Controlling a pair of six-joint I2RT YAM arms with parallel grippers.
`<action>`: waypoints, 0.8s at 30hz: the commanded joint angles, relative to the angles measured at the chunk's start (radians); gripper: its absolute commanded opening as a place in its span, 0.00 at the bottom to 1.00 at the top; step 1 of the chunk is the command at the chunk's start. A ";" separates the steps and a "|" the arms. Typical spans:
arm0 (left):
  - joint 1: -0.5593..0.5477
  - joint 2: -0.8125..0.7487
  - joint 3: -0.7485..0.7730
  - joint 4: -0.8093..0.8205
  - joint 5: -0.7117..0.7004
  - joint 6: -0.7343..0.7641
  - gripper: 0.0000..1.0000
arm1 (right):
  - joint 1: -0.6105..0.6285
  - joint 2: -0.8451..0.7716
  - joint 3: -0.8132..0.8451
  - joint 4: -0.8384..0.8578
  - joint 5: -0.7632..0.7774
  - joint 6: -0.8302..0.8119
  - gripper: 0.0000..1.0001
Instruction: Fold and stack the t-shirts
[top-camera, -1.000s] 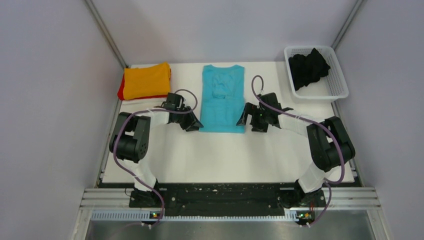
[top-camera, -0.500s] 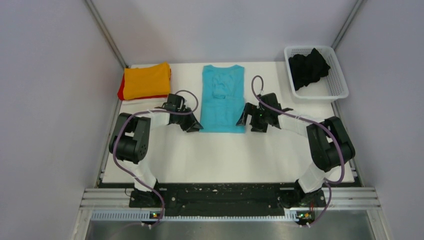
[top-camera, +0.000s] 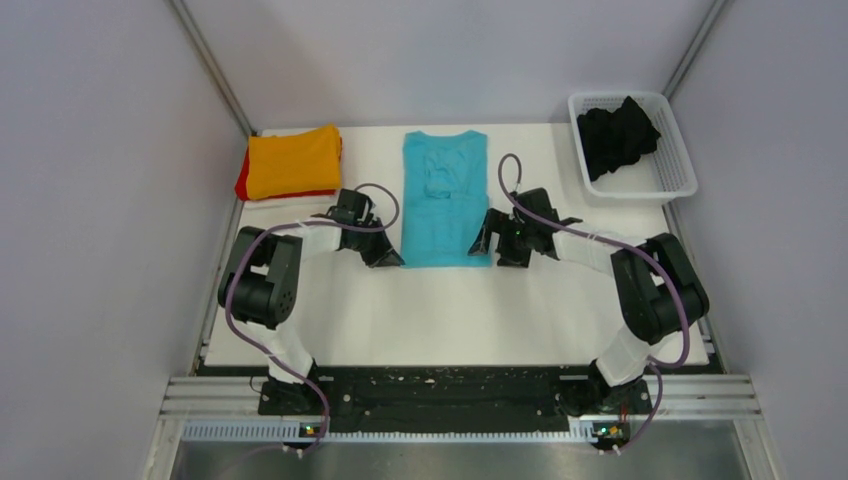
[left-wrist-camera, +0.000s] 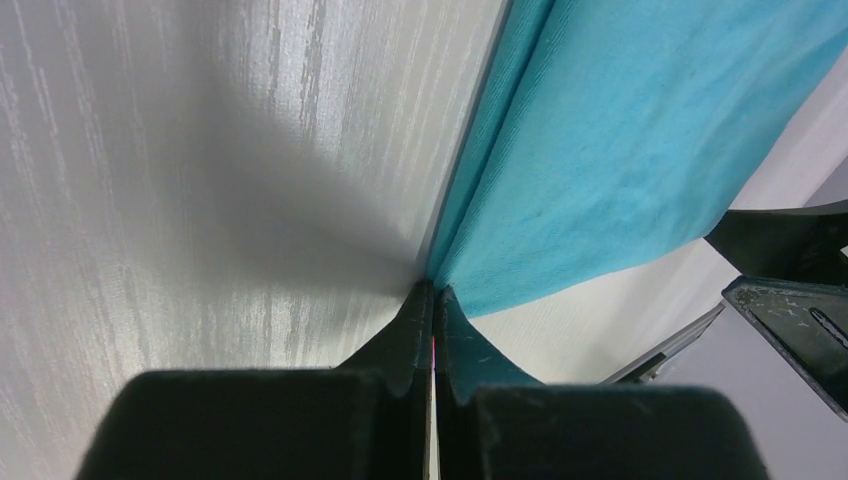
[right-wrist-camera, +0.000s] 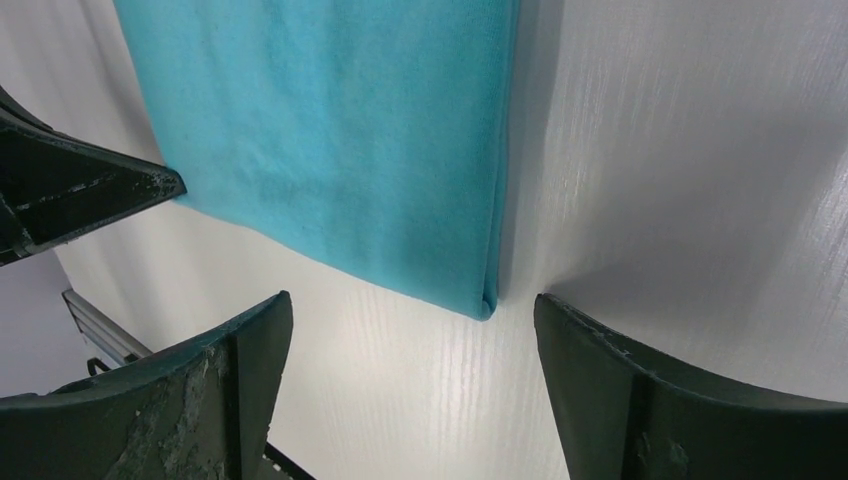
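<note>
The turquoise t-shirt (top-camera: 444, 195) lies folded into a long strip in the middle of the table, collar at the far end. My left gripper (top-camera: 392, 258) is at its near left corner. In the left wrist view the gripper (left-wrist-camera: 433, 288) is shut, with the corner of the turquoise cloth (left-wrist-camera: 620, 150) pinched at its tips. My right gripper (top-camera: 483, 243) is open at the near right corner. In the right wrist view that gripper (right-wrist-camera: 412, 297) has its fingers on either side of the cloth's corner (right-wrist-camera: 340, 130), not touching it. The orange t-shirt (top-camera: 293, 160) lies folded on the red one (top-camera: 243, 183) at the far left. The black t-shirt (top-camera: 615, 135) is crumpled in the basket.
The white mesh basket (top-camera: 680, 165) stands at the far right corner. Grey walls close in the table on the left, right and back. White tabletop (top-camera: 450, 310) lies between the shirt and the arm bases.
The left gripper has closed onto the near left corner of the turquoise shirt. The right gripper has edged left toward the near right corner and stays open.
</note>
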 joint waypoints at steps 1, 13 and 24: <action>-0.013 -0.004 -0.040 -0.084 -0.065 0.029 0.00 | 0.015 0.008 -0.017 0.005 0.004 0.015 0.88; -0.025 -0.015 -0.058 -0.077 -0.049 0.012 0.00 | 0.026 0.028 -0.061 0.047 0.046 0.083 0.58; -0.026 -0.030 -0.094 -0.049 -0.042 -0.013 0.00 | 0.025 0.007 -0.113 -0.035 0.038 0.018 0.54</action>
